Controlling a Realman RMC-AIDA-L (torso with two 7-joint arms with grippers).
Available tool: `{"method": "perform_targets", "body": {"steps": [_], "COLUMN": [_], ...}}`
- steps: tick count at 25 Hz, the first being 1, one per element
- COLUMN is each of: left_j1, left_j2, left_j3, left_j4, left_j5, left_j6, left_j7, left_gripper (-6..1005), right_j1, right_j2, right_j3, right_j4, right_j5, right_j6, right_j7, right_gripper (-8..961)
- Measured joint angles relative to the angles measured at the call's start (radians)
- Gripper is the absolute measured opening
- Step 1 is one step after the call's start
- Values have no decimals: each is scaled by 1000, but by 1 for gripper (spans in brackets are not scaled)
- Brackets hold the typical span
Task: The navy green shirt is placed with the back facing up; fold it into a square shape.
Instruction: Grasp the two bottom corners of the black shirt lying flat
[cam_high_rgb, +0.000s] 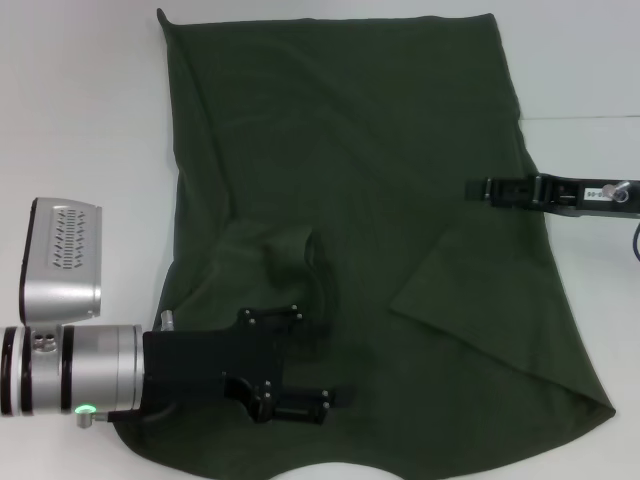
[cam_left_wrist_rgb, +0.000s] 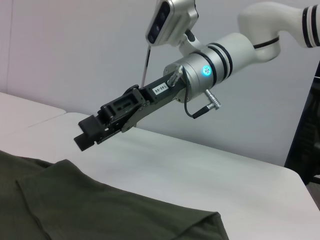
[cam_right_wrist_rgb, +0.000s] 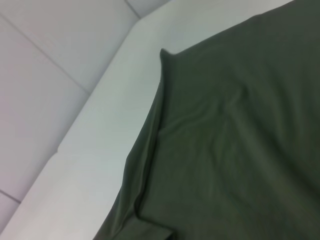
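The navy green shirt (cam_high_rgb: 380, 170) lies spread on the white table (cam_high_rgb: 80, 120), plain side up, with both sleeves folded inward (cam_high_rgb: 480, 290). A raised wrinkle (cam_high_rgb: 300, 262) stands near its lower left part. My left gripper (cam_high_rgb: 325, 355) hovers over that lower left area, just by the wrinkle, jaws apart and nothing clearly between them. My right gripper (cam_high_rgb: 478, 188) reaches in over the shirt's right edge; in the left wrist view the right gripper (cam_left_wrist_rgb: 86, 137) hangs partly open and empty above the table, clear of the shirt (cam_left_wrist_rgb: 100, 210).
Bare white table (cam_left_wrist_rgb: 200, 165) surrounds the shirt on the left, right and far sides. The shirt's edge and a corner (cam_right_wrist_rgb: 164, 52) run beside a table edge with a grey floor or wall (cam_right_wrist_rgb: 45, 75) beyond.
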Motion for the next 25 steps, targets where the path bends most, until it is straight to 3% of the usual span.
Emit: {"method": "perform_targets", "body": {"steps": [7, 10, 13, 19, 25], "left_j1": [4, 14, 39, 110, 156], "left_j2": [0, 2, 4, 5, 5], "left_j3": [-15, -48, -98, -231, -330], "left_j4": [6, 20, 51, 111, 182], "left_j5": [2, 7, 9, 39, 110], "left_j6": [6, 15, 31, 35, 41], "left_j7": [-31, -72, -125, -237, -345], "left_gripper": [874, 874, 873, 873, 873], "right_j1": [-28, -40, -61, -99, -88], "right_j2": [-3, 8, 25, 80, 89], "right_j3": [1, 1, 2, -9, -13], "right_j4": [3, 10, 12, 19, 68], "right_j5": [40, 67, 125, 197, 199], "right_j6": [-10, -32, -81, -140, -112], "right_j7": [-47, -102, -181, -302, -336], "right_gripper": [734, 874, 905, 934, 931]}}
